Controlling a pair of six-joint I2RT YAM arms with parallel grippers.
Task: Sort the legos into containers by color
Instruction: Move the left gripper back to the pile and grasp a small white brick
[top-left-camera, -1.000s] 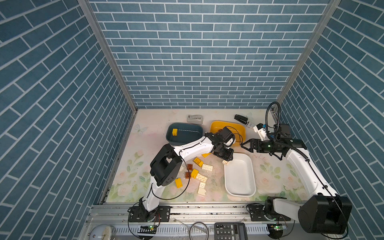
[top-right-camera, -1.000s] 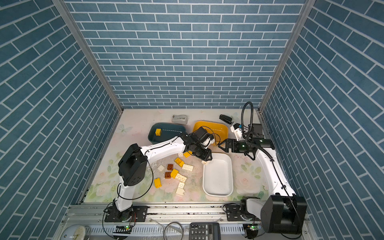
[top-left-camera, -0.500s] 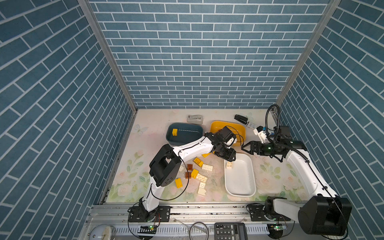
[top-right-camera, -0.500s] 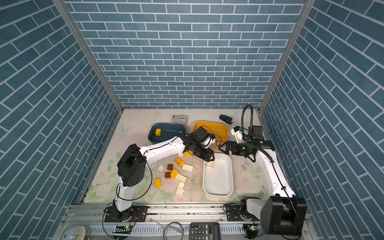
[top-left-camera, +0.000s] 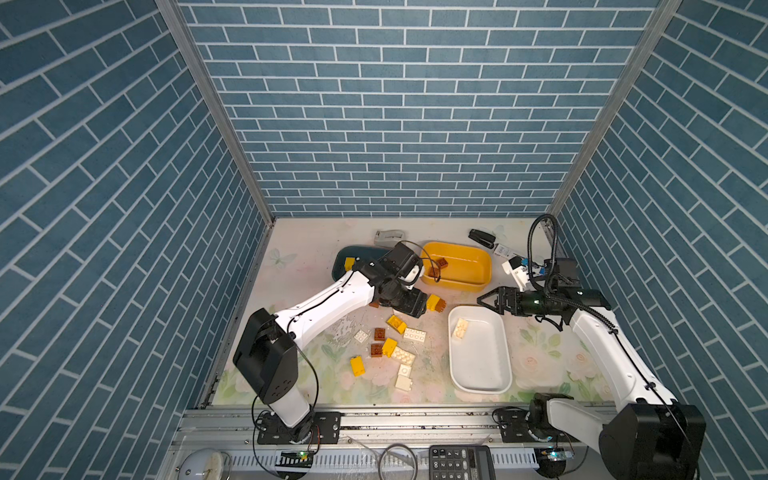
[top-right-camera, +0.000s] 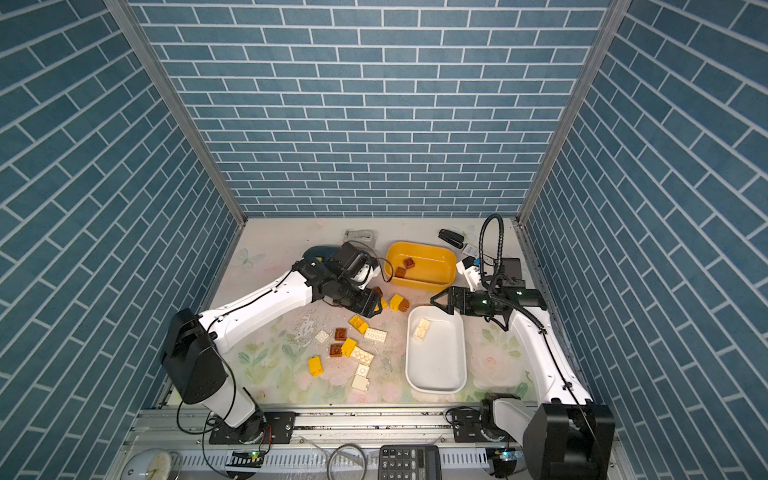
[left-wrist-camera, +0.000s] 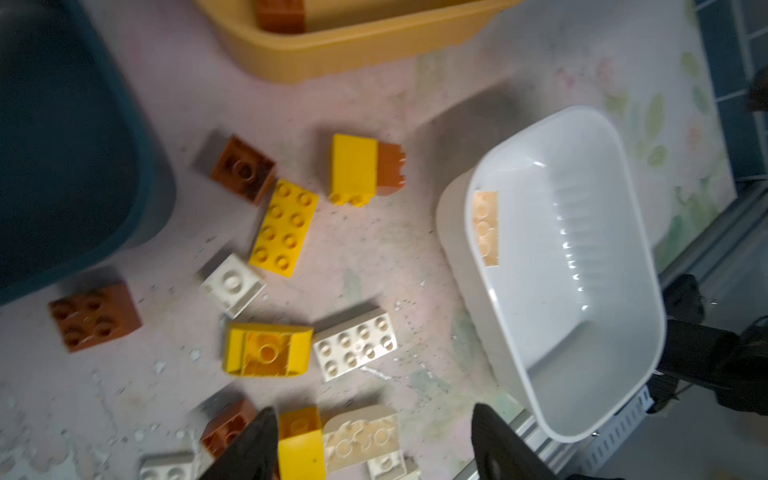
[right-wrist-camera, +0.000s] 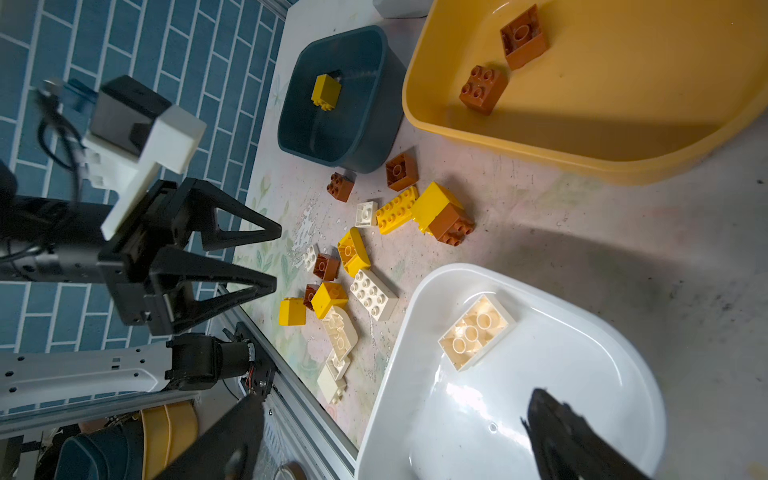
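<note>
The left gripper (right-wrist-camera: 276, 255) has drawn back left from the white tub (top-left-camera: 482, 365), its jaws now partly apart and empty. The cream brick (top-left-camera: 460, 329) it carried lies in the tub's far-left corner. The right gripper (top-left-camera: 483, 303) hangs wide open and empty at the tub's far edge. 2 reddish-brown bricks (top-left-camera: 442, 262) sit in the yellow tub (top-left-camera: 465, 283).

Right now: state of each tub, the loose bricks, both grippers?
Shallow white plastic tub: holds one cream oblong brick.
Shallow yellow plastic tub: holds two reddish-brown square bricks.
Dark blue plastic tub: holds one yellow brick.
Loose bricks: unsorted on the table, three colours mixed.
Yellow-and-brown joined pair: stuck together, on its side.
Left gripper: open, empty.
Right gripper: open, empty.
</note>
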